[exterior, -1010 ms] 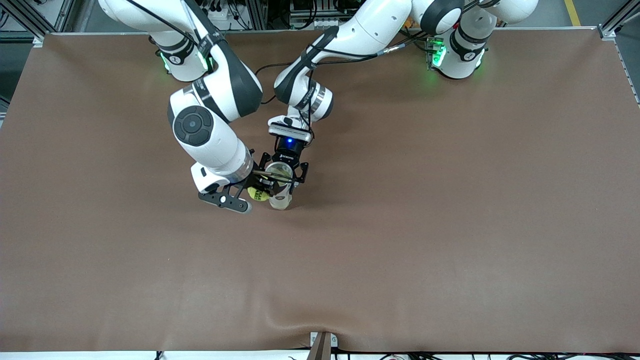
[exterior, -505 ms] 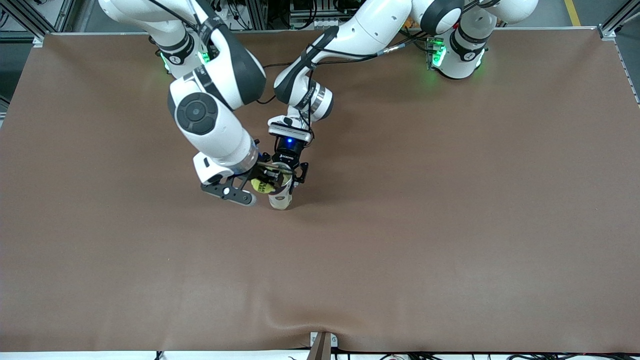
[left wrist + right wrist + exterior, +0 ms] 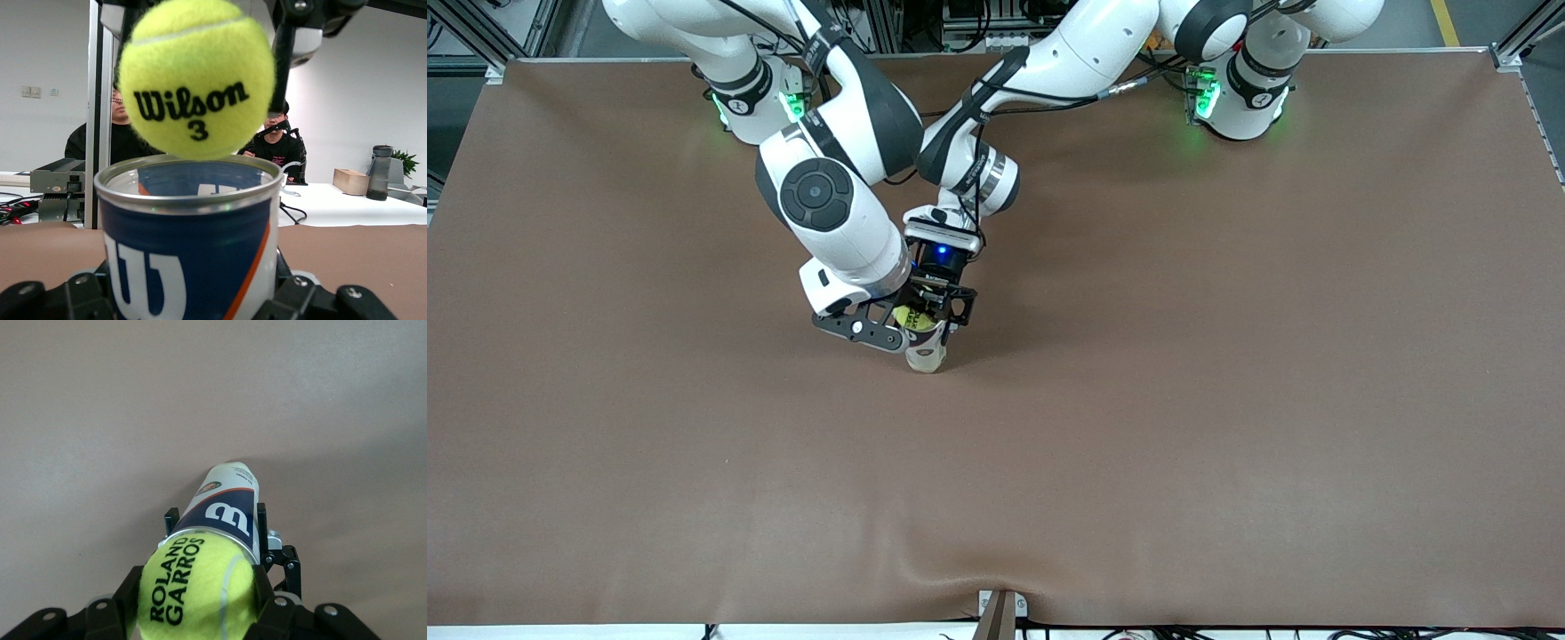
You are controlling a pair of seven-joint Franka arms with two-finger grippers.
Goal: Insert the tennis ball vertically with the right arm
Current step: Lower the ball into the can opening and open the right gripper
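Right now the right gripper [image 3: 915, 318] is clamped on the ball [image 3: 913, 317], holding it directly over the open mouth of the can [image 3: 926, 348]. In the left wrist view the ball [image 3: 197, 79] hangs just above the can's metal rim [image 3: 189, 183], its underside about level with the rim; whether it touches cannot be told. "Wilson 3" is printed on it in black. In the right wrist view the ball [image 3: 198, 593] sits between the dark fingers [image 3: 109, 615] and hides most of the can's opening, with "Roland Garros" printed on that side.

Next to it, the left gripper [image 3: 938, 313] grips the can near its top, its jaws partly closed around the wall, and the can stands upright on the table [image 3: 1227, 400]. The can [image 3: 225, 507] is blue and white with an orange stripe and a large white W [image 3: 141, 280].

Both grippers meet at the same spot, near the middle of the table and somewhat toward the right arm's end. The right arm reaches in from its base over the can, and the left arm stretches across from its own base.
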